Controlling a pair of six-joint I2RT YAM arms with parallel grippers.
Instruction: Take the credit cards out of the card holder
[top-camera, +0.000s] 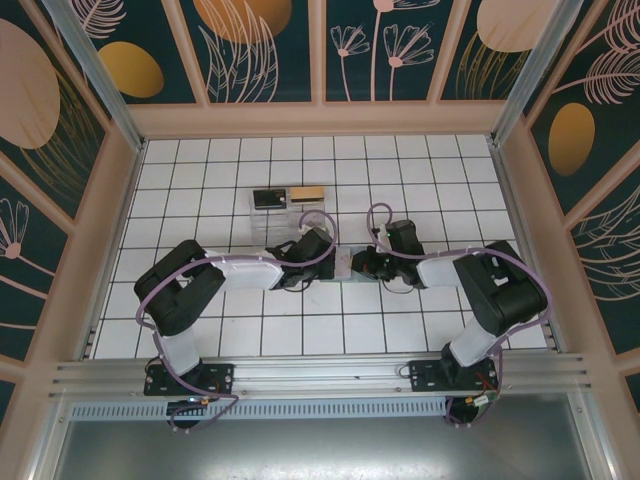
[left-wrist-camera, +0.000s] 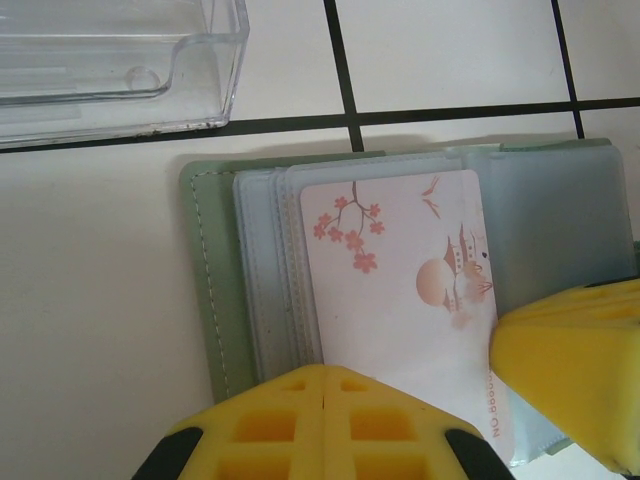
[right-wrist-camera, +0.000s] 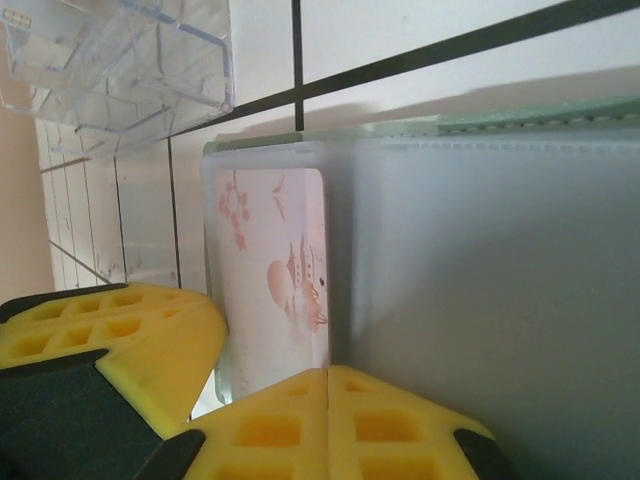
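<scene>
Left gripper (left-wrist-camera: 322, 378) and right gripper (right-wrist-camera: 328, 376), both pinched shut, crowd the blossom card (left-wrist-camera: 400, 300) in the card holder (left-wrist-camera: 205, 300); overhead, arms (top-camera: 250, 270) cover it, clear box (left-wrist-camera: 120, 70) beside.

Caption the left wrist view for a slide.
Open grey-green soft card holder showing a blossom-printed white card, left gripper with yellow jaws shut at its near edge, clear plastic box beyond.

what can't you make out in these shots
- Left wrist view: the left gripper hides much of the lower end of the white blossom-printed card and flat grey-green card holder.
- Right wrist view: the right gripper hides whether it pinches a frosted sleeve.
- Top view: both grippers cover most of the holder.
</scene>
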